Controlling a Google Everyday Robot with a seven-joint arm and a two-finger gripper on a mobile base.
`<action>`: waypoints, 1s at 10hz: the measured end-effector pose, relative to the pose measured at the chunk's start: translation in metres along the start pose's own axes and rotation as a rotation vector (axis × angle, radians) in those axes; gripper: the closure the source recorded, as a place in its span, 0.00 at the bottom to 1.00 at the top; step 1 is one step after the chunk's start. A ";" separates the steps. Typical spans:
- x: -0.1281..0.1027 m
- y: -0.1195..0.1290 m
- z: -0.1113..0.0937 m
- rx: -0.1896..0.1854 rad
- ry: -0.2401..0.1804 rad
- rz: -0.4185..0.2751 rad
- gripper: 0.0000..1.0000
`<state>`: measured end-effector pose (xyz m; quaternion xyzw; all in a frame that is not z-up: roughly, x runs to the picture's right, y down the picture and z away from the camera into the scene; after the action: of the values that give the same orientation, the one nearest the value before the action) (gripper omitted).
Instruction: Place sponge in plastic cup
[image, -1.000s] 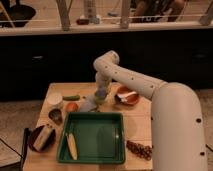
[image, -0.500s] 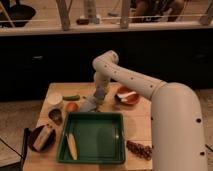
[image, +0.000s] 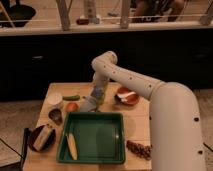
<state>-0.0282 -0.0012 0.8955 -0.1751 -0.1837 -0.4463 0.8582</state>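
Camera view, gripper (image: 98, 94) above plastic cup (image: 88, 105)

gripper (image: 97, 94) blurred over plastic cup (image: 88, 105), arm (image: 172, 125) cut off below

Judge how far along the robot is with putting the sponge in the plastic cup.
Looks done: the carry, since the gripper hangs right over the plastic cup behind the green tray. In hand: no sponge, the gripper is open. Left: seating it inside the cup, which cannot be confirmed.
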 end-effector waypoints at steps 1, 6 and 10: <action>0.000 -0.001 0.001 -0.002 0.000 -0.004 0.20; 0.001 0.000 0.004 -0.004 -0.006 -0.011 0.20; 0.001 0.000 0.005 -0.004 -0.009 -0.011 0.20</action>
<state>-0.0288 0.0005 0.9006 -0.1778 -0.1877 -0.4507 0.8544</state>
